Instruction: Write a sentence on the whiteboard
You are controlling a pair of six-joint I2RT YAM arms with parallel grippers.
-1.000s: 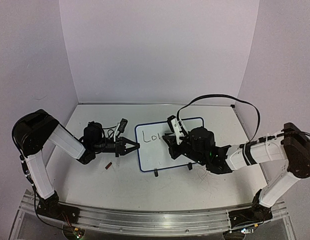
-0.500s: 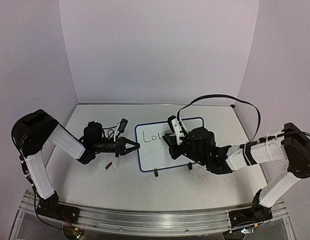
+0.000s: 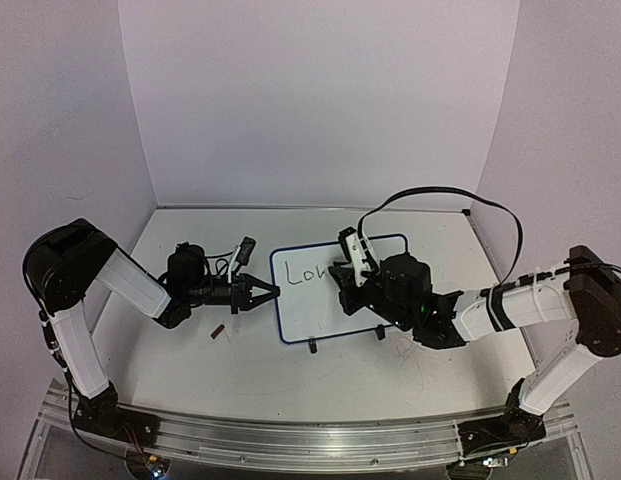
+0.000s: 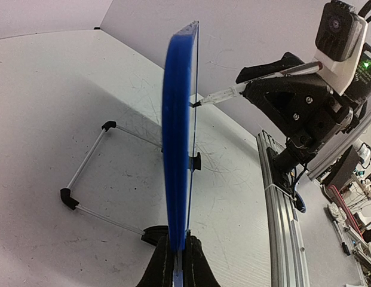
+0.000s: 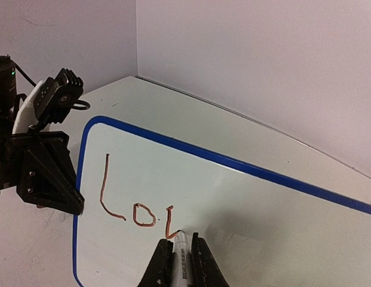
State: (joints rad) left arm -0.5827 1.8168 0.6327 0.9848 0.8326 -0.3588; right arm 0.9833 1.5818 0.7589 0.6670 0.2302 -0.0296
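The whiteboard [image 3: 325, 305], white with a blue rim [image 5: 233, 162], stands tilted on the table. My left gripper [image 3: 273, 292] is shut on its left edge, seen edge-on between the fingers [image 4: 178, 134]. My right gripper [image 5: 182, 254] is shut on a marker [image 5: 183, 263], whose tip touches the board's face. The sentence [image 5: 134, 206] reads "Lo" followed by a partial slanted stroke ending at the marker tip. From the left wrist, the marker [image 4: 224, 94] reaches the board from the right.
A small dark reddish cap-like piece [image 3: 218, 330] lies on the table [image 3: 190, 370] left of the board. The board's wire stand [image 4: 83, 179] with black feet reaches out behind it. An aluminium rail [image 3: 290, 435] runs along the near edge. Walls close in behind and at both sides.
The right gripper has edged slightly rightward with the marker, and the stroke after "Lo" has grown into a hooked line. The left gripper holds still.
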